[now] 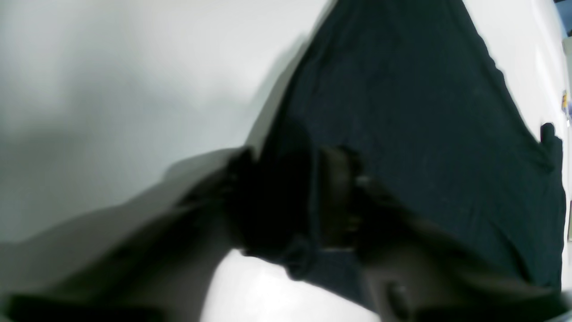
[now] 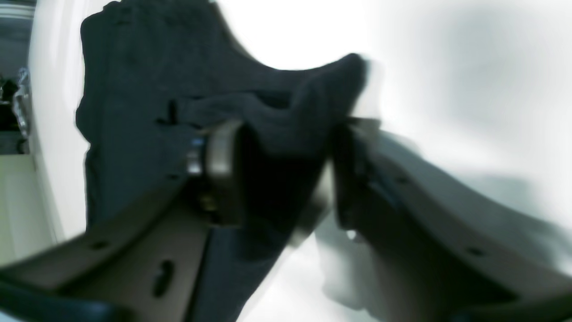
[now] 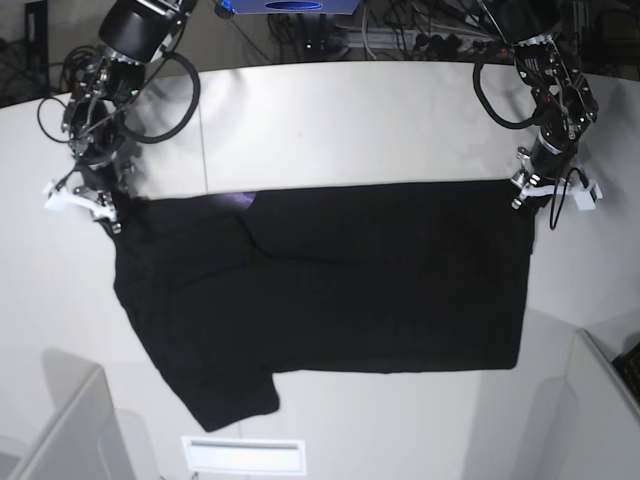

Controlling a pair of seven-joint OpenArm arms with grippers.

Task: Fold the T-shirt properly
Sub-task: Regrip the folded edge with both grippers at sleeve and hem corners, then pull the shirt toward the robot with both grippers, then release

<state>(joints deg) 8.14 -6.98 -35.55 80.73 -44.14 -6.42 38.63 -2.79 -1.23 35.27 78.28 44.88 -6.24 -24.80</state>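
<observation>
The black T-shirt [image 3: 330, 280] lies spread on the white table [image 3: 340, 120], plain side up, with a sliver of purple [image 3: 243, 201] at its top edge. One sleeve [image 3: 225, 395] points toward the front. My left gripper [image 3: 527, 193] is at the shirt's top right corner. In the left wrist view my left gripper [image 1: 313, 197] is closing on a fold of T-shirt [image 1: 402, 112]. My right gripper [image 3: 112, 212] is at the top left corner. In the blurred right wrist view my right gripper [image 2: 283, 165] has bunched T-shirt [image 2: 134, 98] filling the gap between its fingers.
Cables and equipment [image 3: 400, 35] crowd the table's far edge. Pale panels stand at the front left [image 3: 60, 430] and front right [image 3: 590, 400]. A white slot plate [image 3: 243, 455] sits at the front edge, just below the sleeve.
</observation>
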